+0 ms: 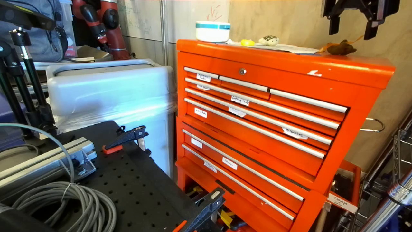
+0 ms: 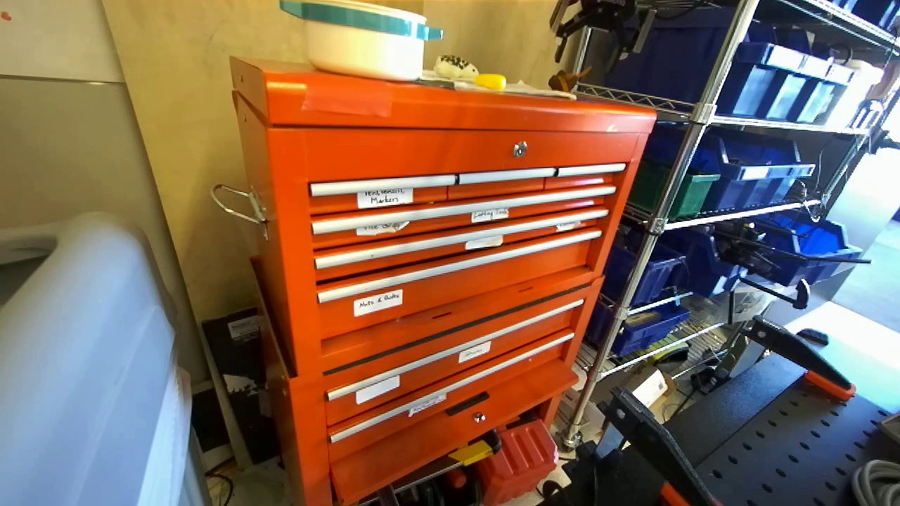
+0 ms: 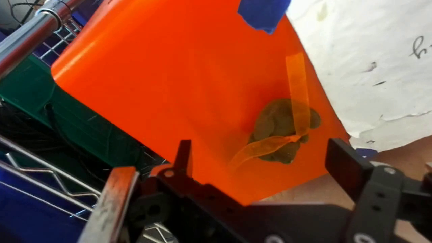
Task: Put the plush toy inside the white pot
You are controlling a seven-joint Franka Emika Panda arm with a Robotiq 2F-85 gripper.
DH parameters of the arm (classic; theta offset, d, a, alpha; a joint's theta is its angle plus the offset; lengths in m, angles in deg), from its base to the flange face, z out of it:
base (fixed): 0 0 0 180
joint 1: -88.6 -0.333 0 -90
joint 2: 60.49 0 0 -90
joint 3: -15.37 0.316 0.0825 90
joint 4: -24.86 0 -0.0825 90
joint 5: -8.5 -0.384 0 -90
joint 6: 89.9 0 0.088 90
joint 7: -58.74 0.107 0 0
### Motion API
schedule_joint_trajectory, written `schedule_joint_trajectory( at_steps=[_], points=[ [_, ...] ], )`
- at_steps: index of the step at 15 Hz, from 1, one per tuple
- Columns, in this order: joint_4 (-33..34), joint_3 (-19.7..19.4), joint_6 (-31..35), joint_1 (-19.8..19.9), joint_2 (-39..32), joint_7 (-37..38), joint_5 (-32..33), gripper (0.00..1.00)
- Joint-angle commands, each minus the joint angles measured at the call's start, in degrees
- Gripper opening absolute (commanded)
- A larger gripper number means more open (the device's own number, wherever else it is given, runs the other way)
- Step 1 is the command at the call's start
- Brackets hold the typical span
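The plush toy, brown-tan and lumpy with an orange ribbon, lies on the red chest's top, near one end. It shows in both exterior views and in the wrist view. The white pot, with a teal band near its rim, stands at the chest top's opposite end in both exterior views. The pot is out of the wrist view, and its inside is hidden. My gripper is open and empty, above the toy and apart from it; the toy shows between its fingers in the wrist view.
White paper lies beside the toy. A yellow item and a white speckled toy sit between toy and pot. A wall stands behind the chest. A wire shelf with blue bins stands close to the toy's end.
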Motion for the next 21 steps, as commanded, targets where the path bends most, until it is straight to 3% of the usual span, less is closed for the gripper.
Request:
schedule_joint_trajectory(
  at_steps=[1,3,4,5,14,16,21],
  points=[
    [5.4,-1.6,0.7,-1.9,-4.3,5.0,0.9,1.00],
    [6.9,-1.9,0.8,-2.8,-5.8,6.6,1.1,1.00],
    [7.6,-2.2,0.9,-3.3,-6.4,7.4,1.3,0.75],
    [8.2,-2.6,0.8,-3.8,-6.9,8.1,1.6,0.74],
    [10.6,-5.1,-0.5,-6.5,-8.1,10.4,5.2,0.06],
    [10.6,-5.2,-0.5,-6.9,-7.0,10.2,5.5,0.00],
    [8.7,-2.8,-0.7,-9.2,-1.0,9.9,4.6,0.03]
  ],
)
